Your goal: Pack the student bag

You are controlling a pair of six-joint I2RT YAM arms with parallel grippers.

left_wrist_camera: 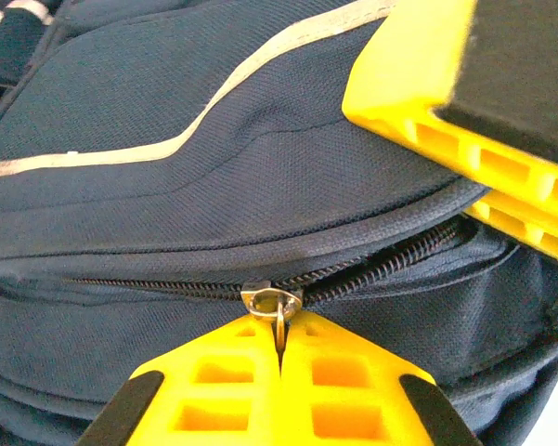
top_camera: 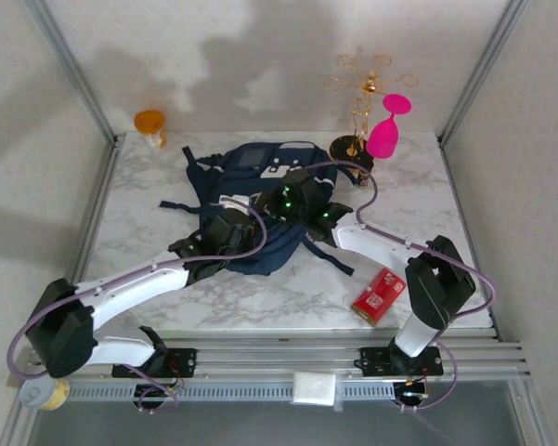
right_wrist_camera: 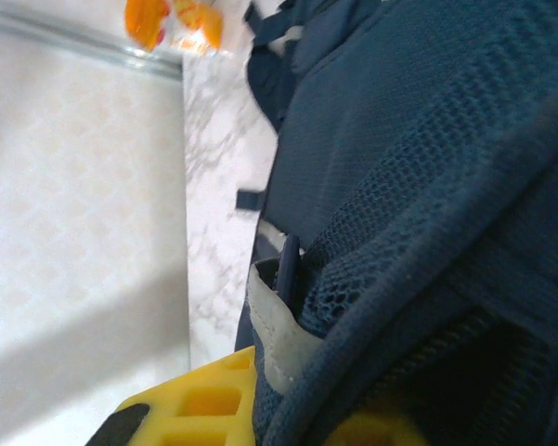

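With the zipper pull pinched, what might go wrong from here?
1. The left tool pinches the thin zipper pull only at its fingertips; a tug may slip it free.
2. The right tool seems to clamp just a fold of the student bag; if that slips, the bag may drag instead of the zipper running.
3. A dragged bag might bump the pink glass beyond it.
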